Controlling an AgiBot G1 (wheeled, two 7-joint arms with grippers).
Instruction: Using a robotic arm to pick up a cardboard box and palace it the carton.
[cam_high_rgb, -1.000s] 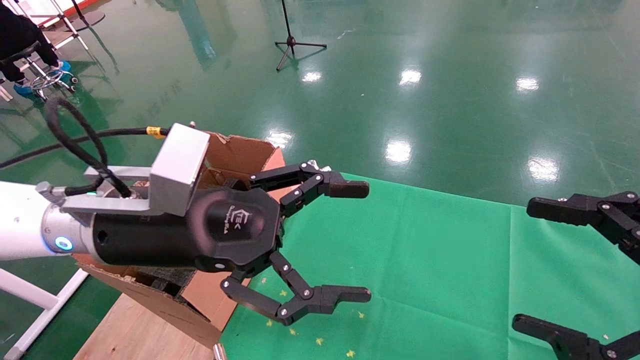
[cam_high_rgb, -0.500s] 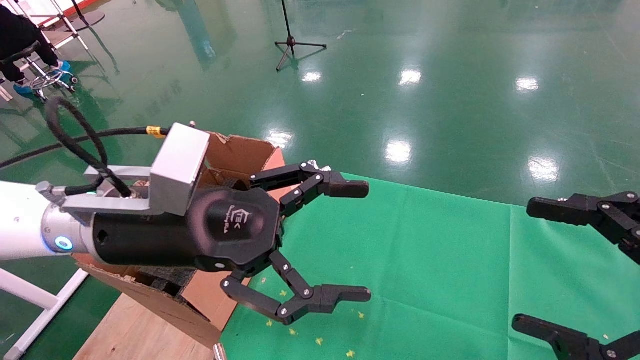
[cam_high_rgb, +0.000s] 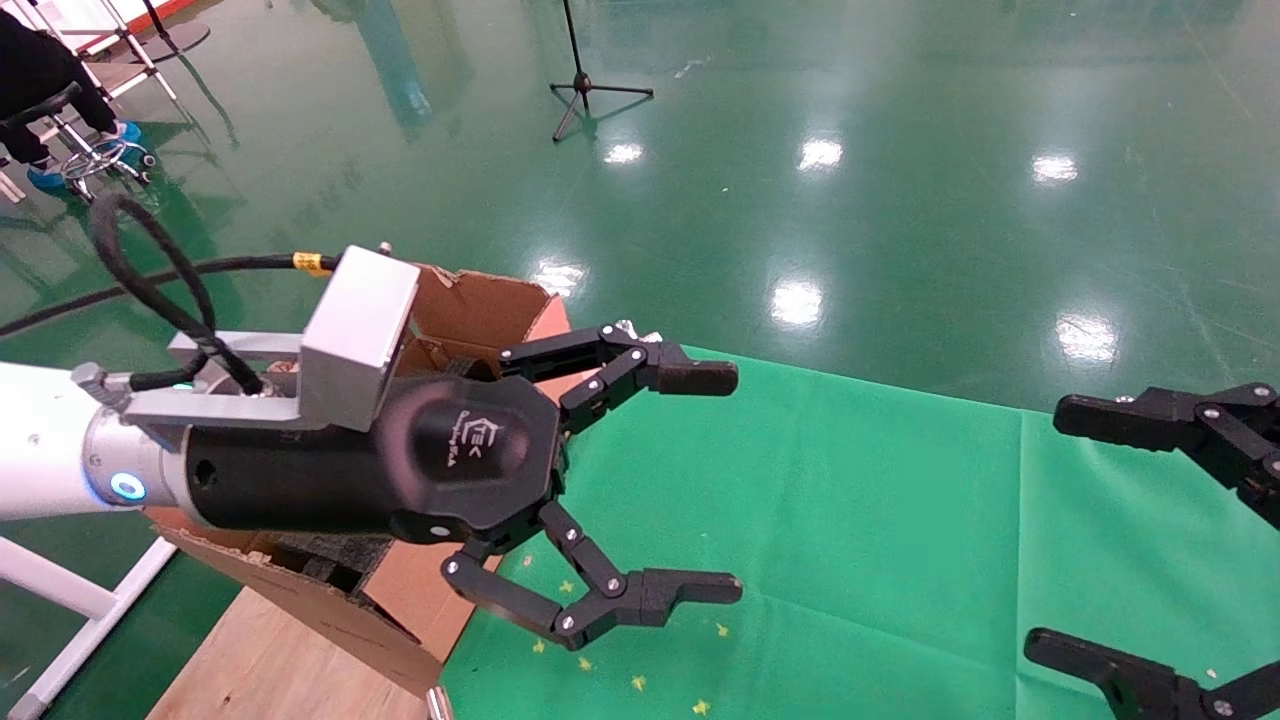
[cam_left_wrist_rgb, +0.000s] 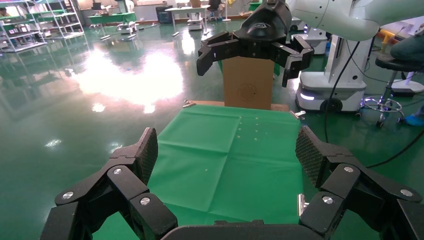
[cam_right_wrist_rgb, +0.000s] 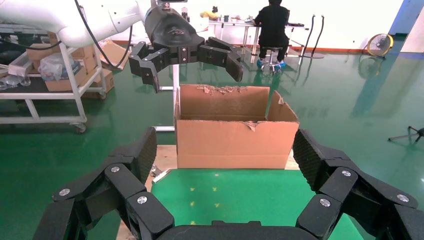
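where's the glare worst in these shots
Head view: bright lamp spots mirrored on the green floor beyond the left gripper. Left wrist view: a big washed-out patch on the floor. Right wrist view: even light on the carton.

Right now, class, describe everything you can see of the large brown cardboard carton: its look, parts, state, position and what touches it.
The large brown corrugated cardboard carton stands upright and open-topped, its tall flaps raised with ragged, torn edges. It rests on a pale wooden board at the end of the green cloth. Dark grey foam shows inside. The open left tool hangs above it without touching; the head view shows it partly hidden behind that arm.
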